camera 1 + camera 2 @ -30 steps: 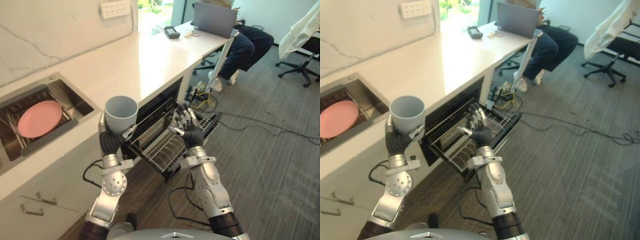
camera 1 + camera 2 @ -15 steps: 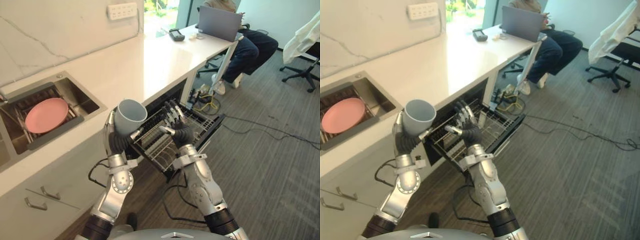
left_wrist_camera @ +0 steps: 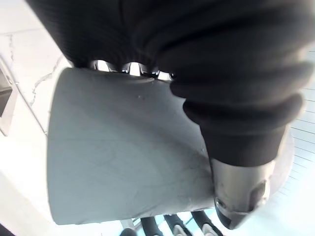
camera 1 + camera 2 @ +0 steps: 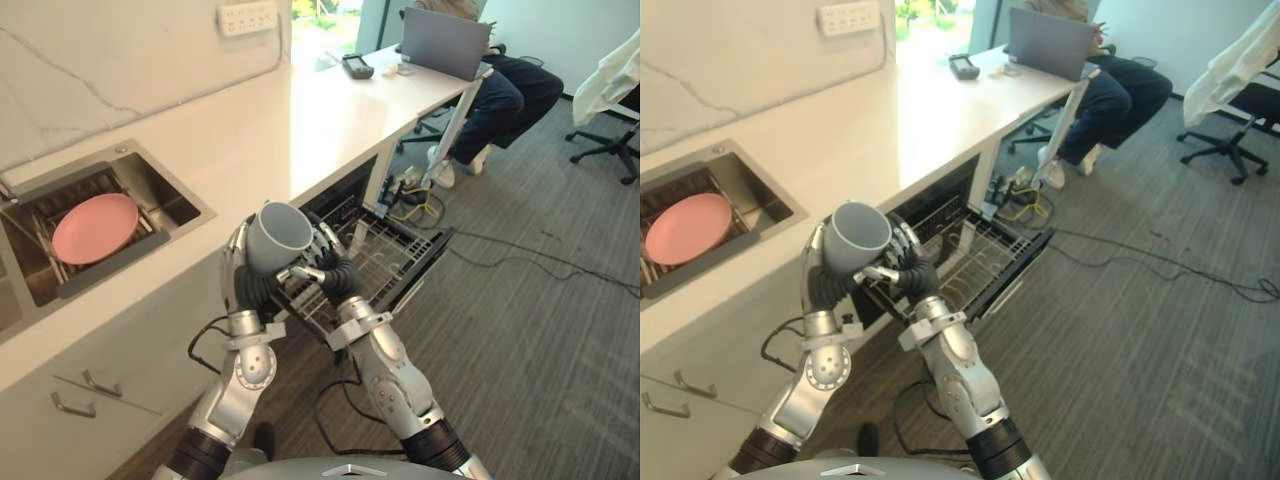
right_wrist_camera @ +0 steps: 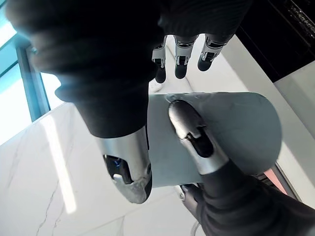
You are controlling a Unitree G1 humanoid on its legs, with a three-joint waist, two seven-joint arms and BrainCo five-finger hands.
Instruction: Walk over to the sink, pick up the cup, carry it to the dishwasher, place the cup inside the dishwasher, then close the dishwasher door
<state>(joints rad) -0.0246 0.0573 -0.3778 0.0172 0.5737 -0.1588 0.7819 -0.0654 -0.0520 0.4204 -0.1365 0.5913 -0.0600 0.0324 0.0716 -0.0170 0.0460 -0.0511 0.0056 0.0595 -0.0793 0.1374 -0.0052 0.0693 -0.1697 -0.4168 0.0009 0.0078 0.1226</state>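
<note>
Grey plastic cup point(image 4: 278, 235) sits in the left hand point(image 4: 247, 288), fingers and thumb clamped round its wall, mouth tilted up and away from the robot. It's held in the air just off the front edge of the white stone counter point(image 4: 230, 130), over the near corner of the pulled-out wire dishwasher rack point(image 4: 392, 255). Right hand point(image 4: 335, 278) is right beside the cup, fingers loosely apart and near-straight at its side; can't tell if touching. Pink round plate point(image 4: 93, 228) lies in the steel sink point(image 4: 158, 168).
</note>
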